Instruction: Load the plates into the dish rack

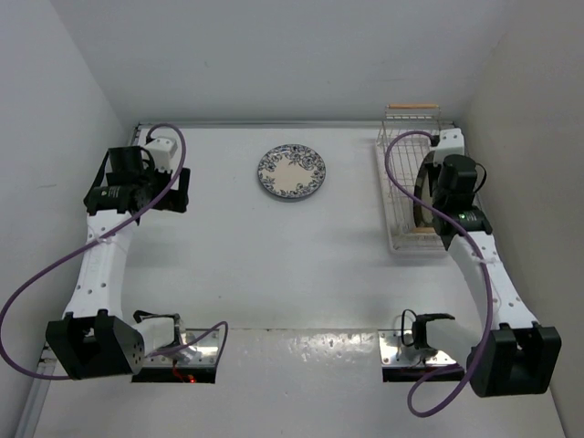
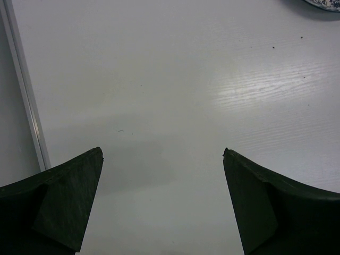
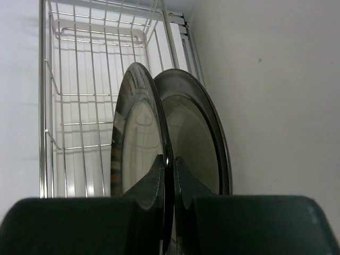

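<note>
The white plate with the blue floral rim (image 1: pixel 291 172) lies flat on the table at the back centre; its edge shows at the top right of the left wrist view (image 2: pixel 324 3). The white wire dish rack (image 1: pixel 388 196) stands at the right wall. In the right wrist view, the glossy dark plate (image 3: pixel 135 133) stands on edge in the rack (image 3: pixel 79 106). The grey-rimmed plate with the cream centre (image 3: pixel 196 138) stands upright just right of it. My right gripper (image 3: pixel 170 162) is shut on the glossy dark plate's rim. My left gripper (image 2: pixel 162 154) is open and empty above bare table at the far left (image 1: pixel 182 190).
The side wall runs close along the right of the rack. A metal strip (image 2: pixel 26 90) edges the table on the left. A wooden handle bar (image 1: pixel 412 107) marks the rack's far end. Rack slots beyond the two plates hold nothing.
</note>
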Controlling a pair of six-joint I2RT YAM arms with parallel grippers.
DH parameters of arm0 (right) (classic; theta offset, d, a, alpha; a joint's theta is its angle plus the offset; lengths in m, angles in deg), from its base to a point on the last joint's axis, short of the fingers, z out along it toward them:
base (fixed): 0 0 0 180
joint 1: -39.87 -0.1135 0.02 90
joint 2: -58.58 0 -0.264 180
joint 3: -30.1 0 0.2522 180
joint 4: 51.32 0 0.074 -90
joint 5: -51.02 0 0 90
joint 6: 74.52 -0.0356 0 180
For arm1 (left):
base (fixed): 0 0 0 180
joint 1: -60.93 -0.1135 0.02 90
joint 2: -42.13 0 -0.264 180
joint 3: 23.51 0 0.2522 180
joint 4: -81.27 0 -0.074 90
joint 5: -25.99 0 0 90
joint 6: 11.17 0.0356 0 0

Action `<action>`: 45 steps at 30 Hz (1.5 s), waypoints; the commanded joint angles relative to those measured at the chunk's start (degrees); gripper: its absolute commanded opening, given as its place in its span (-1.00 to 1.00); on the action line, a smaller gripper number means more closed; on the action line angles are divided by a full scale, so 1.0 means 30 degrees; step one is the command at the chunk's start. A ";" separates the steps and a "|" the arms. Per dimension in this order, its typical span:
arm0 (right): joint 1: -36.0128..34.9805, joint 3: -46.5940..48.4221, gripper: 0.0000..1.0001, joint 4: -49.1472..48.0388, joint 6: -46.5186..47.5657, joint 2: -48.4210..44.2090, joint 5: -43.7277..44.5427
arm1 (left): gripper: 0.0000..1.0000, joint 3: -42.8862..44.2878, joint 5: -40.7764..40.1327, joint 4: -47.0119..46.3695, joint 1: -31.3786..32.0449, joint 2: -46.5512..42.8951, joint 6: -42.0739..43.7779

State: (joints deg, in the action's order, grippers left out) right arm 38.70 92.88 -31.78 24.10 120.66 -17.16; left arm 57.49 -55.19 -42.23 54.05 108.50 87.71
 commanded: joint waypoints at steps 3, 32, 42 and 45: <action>0.0302 -0.0455 -1.00 -0.2861 -0.0533 -0.1007 -0.0533 | 0.99 -0.0119 0.0195 -0.0448 -0.0257 -0.0297 -0.0237; -0.5029 0.6926 0.08 0.1328 -1.3379 0.7800 -0.6834 | 0.99 -0.1262 0.0371 -0.0448 -0.1898 -0.0853 0.0113; -0.6554 1.0083 0.26 -0.0373 -1.8721 1.6885 -0.7158 | 0.99 -0.1641 0.0195 -0.0448 -0.2689 -0.0443 0.0115; -0.6668 1.0351 0.26 -0.0666 -2.0327 1.8589 -0.7187 | 0.99 -0.1877 0.0195 -0.0680 -0.3097 -0.0064 0.0320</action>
State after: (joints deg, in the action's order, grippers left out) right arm 19.30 120.09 -29.27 -28.92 174.69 -38.23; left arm 52.60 -54.62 -42.58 46.14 107.54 88.00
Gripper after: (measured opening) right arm 0.633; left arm 0.995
